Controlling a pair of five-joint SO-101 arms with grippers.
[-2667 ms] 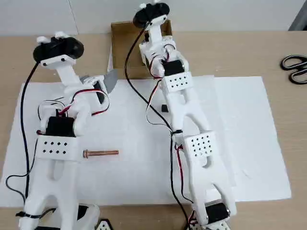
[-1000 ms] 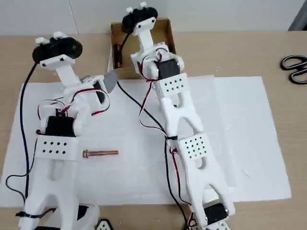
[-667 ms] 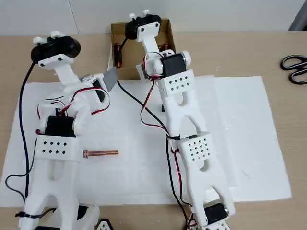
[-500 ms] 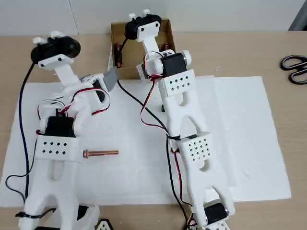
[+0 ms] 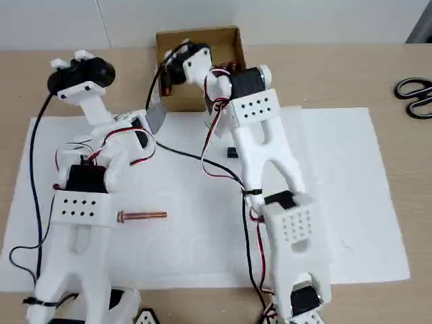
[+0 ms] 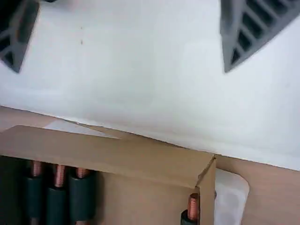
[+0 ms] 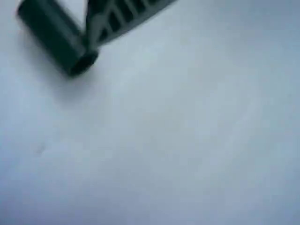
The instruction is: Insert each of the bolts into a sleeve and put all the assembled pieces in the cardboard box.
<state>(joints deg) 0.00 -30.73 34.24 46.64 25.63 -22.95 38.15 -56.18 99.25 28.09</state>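
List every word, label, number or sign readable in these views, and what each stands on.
None: no text, label, number or sign can be read.
The cardboard box, the white sheet, the bolt, the sleeve and the scissors show no print.

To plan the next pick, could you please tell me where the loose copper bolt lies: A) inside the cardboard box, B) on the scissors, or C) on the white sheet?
C: the bolt lies flat on the white sheet, well short of the cardboard box.
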